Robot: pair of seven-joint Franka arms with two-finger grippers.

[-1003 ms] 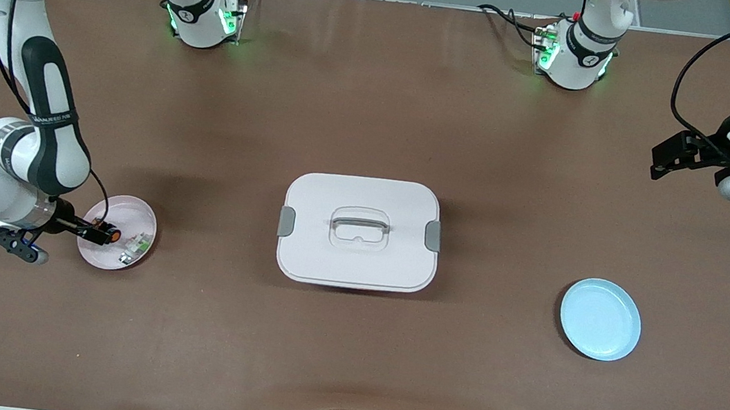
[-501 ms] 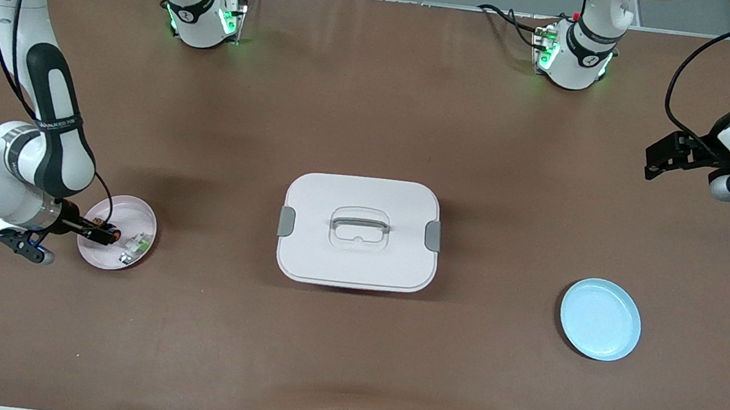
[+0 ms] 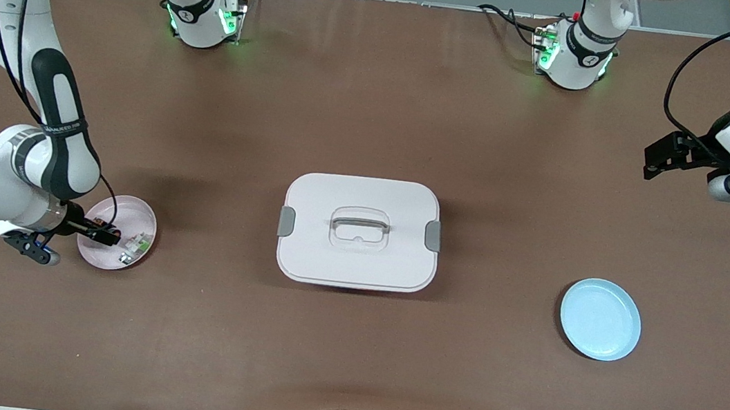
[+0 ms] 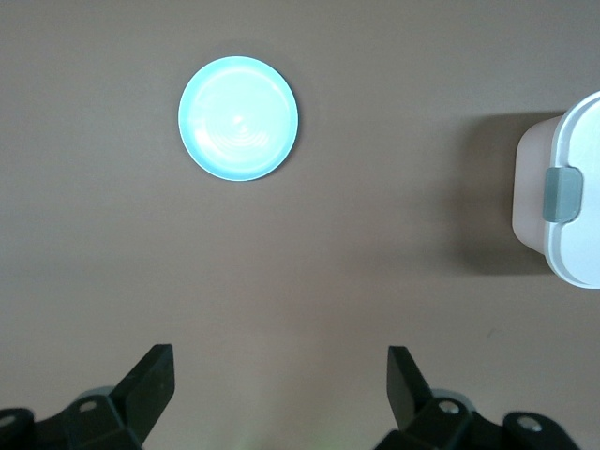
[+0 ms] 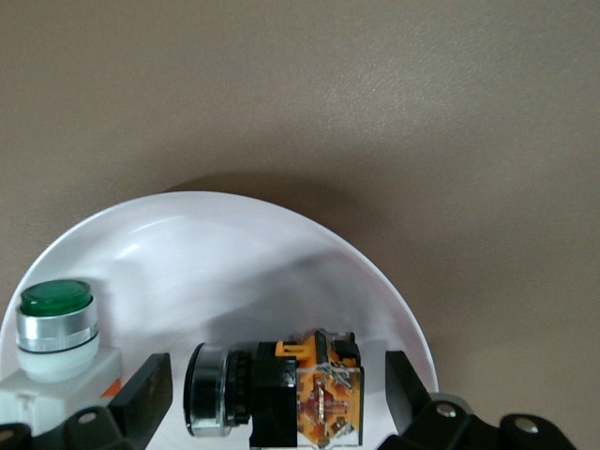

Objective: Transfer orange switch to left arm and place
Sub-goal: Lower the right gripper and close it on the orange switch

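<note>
The orange switch (image 5: 281,394) lies on its side in a pale pink plate (image 3: 135,217) at the right arm's end of the table. It has a black body, a metal-ringed button end and an orange block. My right gripper (image 3: 110,236) is low over that plate. In the right wrist view the right gripper (image 5: 278,375) is open, with one finger on each side of the switch and a gap to it on both sides. My left gripper (image 3: 652,160) hangs open and empty in the air over the left arm's end of the table; it also shows in the left wrist view (image 4: 279,389). The white box (image 3: 359,231) stands mid-table.
A green-and-white component (image 5: 56,323) sits in the same pink plate (image 5: 234,253), beside the switch (image 3: 137,244). An empty light blue plate (image 3: 600,319) lies toward the left arm's end, also in the left wrist view (image 4: 238,118). The box edge with a grey clasp shows there too (image 4: 567,202).
The right gripper has come down closer over the switch, whose orange end no longer shows in the front view. The left gripper has hardly moved.
</note>
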